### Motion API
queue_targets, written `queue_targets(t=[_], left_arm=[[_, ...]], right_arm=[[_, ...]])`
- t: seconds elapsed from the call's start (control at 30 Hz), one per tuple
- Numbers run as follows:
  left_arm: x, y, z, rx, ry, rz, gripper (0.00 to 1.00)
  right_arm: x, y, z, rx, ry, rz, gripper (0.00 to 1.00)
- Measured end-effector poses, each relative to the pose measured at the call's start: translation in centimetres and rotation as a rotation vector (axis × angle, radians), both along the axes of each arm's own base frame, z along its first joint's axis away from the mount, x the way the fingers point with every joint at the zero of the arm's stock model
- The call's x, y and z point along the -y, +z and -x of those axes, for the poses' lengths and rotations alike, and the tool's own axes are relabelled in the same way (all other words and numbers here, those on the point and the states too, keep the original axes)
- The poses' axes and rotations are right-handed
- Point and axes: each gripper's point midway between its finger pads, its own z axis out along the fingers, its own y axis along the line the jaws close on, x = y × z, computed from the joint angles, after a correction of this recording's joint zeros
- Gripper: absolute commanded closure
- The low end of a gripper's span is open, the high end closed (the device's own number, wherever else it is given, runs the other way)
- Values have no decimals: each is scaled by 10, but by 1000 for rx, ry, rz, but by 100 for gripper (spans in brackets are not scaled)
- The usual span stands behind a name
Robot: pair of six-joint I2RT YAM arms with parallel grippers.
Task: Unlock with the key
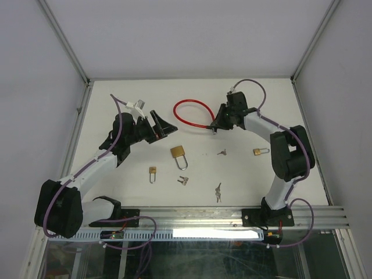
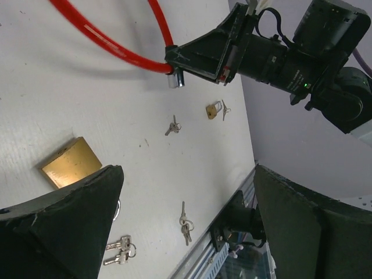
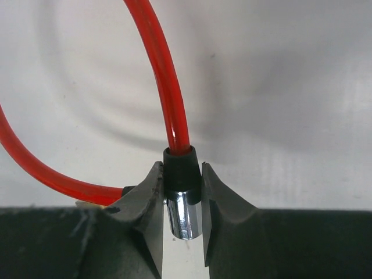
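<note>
A red cable lock (image 1: 190,110) lies looped on the white table at the back centre. My right gripper (image 3: 182,174) is shut on its black collar (image 3: 178,168), and the chrome tip (image 3: 185,218) pokes out between the fingers. The left wrist view shows that same grip (image 2: 203,55) on the red cable (image 2: 110,46). Loose key sets lie apart on the table (image 1: 222,152) (image 1: 183,180) (image 1: 218,190). None of the keys is held. My left gripper (image 1: 160,125) hovers open and empty left of the loop, its fingers (image 2: 70,221) spread wide.
A large brass padlock (image 1: 179,154) sits mid-table. A small padlock (image 1: 153,171) lies to the left and another (image 1: 257,151) near the right arm. The metal rail (image 1: 232,212) with both arm bases runs along the near edge. Walls enclose the table.
</note>
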Motion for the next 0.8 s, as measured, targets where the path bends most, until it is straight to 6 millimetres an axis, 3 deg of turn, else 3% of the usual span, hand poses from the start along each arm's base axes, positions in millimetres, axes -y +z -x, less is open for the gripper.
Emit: queue_targets(t=[0.2, 0.43, 0.5, 0.73, 0.8], left_arm=[[1, -12, 3, -31, 10, 12, 1], [-7, -26, 5, -77, 63, -5, 1], [-11, -25, 4, -80, 91, -12, 1], [-19, -17, 7, -61, 133, -25, 1], [-21, -16, 10, -51, 130, -30, 1]], right_arm=[[-50, -16, 18, -24, 104, 24, 100], [-69, -42, 24, -51, 154, 127, 98], [-72, -45, 21, -48, 166, 154, 90], [-74, -46, 19, -27, 196, 217, 48], [-75, -44, 19, -17, 211, 231, 41]])
